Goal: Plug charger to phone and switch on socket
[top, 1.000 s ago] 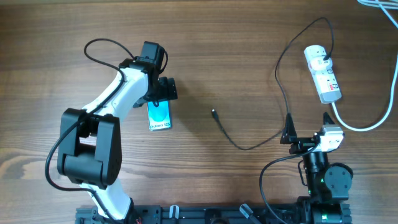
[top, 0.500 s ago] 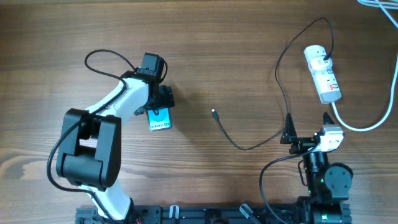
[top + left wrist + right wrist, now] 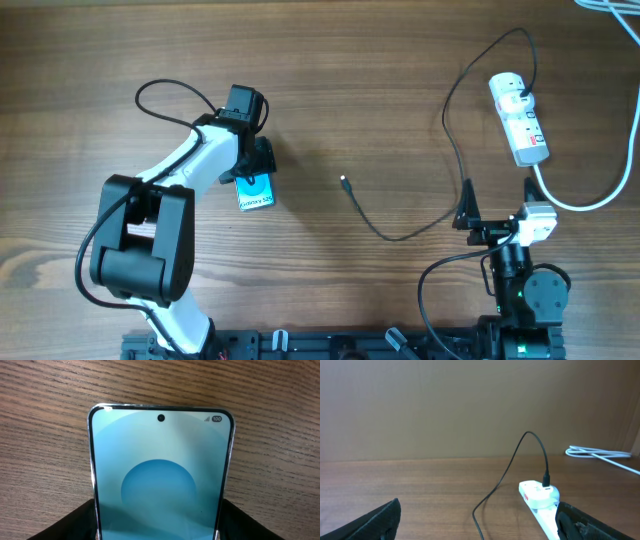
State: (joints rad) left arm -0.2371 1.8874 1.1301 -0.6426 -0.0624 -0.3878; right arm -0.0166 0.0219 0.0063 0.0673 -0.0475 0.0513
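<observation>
The left gripper [image 3: 255, 172] has settled lower over the phone [image 3: 160, 475], and its jaws have narrowed to the phone's two long edges. Whether they pinch it yet, I cannot tell. The phone lies flat on the surface [image 3: 350, 80]. The right gripper [image 3: 480, 520] stays spread wide. The charger [image 3: 400, 235] and socket [image 3: 520, 120] have not moved.

The left arm [image 3: 188, 158] has rounded white links between bulky black joint housings, a thin black cable [image 3: 165, 72] looped beside it and a black tool [image 3: 256, 168], while the right arm [image 3: 522, 272] is mostly black, with a small green light [image 3: 521, 294], a white block [image 3: 537, 222] and its own black cable.
</observation>
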